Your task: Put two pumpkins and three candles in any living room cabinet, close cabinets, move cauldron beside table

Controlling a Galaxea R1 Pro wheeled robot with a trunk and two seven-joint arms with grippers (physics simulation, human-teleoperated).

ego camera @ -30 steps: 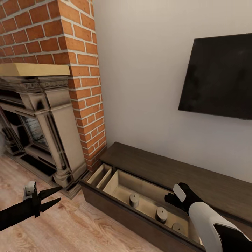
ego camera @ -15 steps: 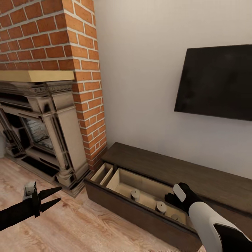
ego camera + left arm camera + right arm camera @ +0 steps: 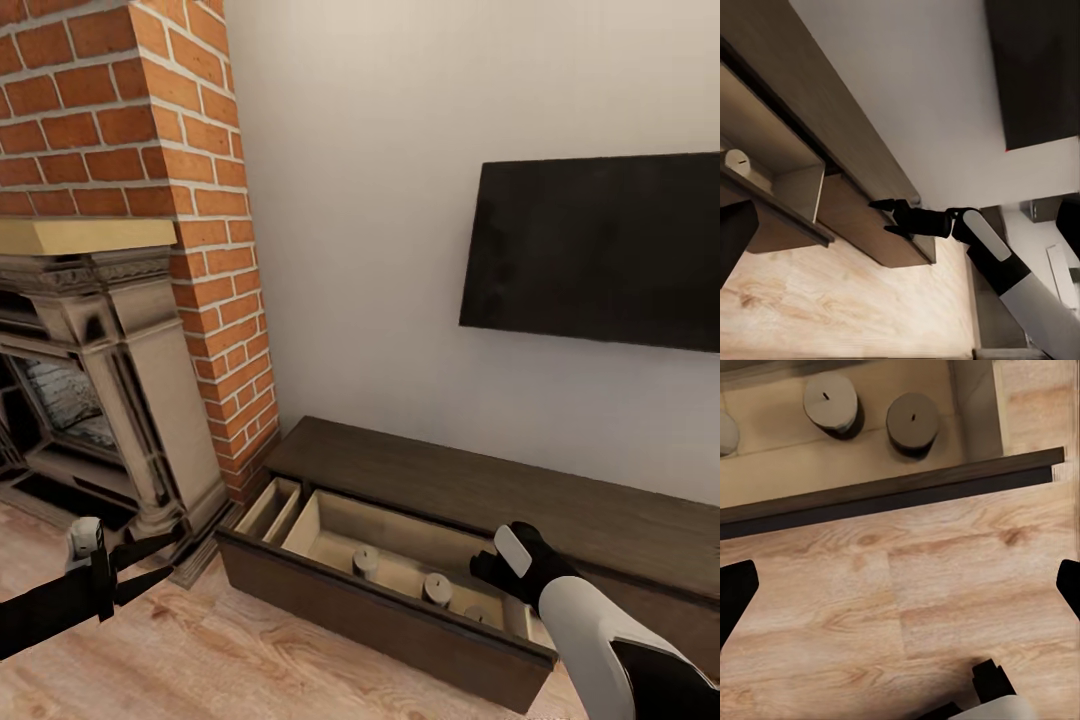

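Both tools hang empty over the plank floor (image 3: 250, 660) in front of the cabinet (image 3: 480, 480). At near left, the left tool (image 3: 165, 562) points toward the fireplace (image 3: 120, 400) with its two dark fingers spread apart and nothing between them. At near right, the right tool (image 3: 490, 567) hovers above the right end of the pulled-out drawer (image 3: 380, 610); in the left wrist view its fingers (image 3: 881, 204) also stand apart, holding nothing.

Three candles stand inside the open drawer on its pale wood bottom: one toward the left (image 3: 366, 560), one in the middle (image 3: 437, 588) and a third (image 3: 478, 613) partly hidden behind the drawer's front edge, just beside the right arm. In the right wrist view two of them (image 3: 830, 401) (image 3: 913, 420) stand side by side, apart from each other, close behind the dark drawer front (image 3: 892, 491), with the edge of a third (image 3: 726, 431) at the frame's border. A narrower compartment (image 3: 268, 507) sits at the drawer's left end.

The low dark cabinet runs along the white wall below the black TV (image 3: 600, 250), its left end near the red brick chimney (image 3: 200, 200).
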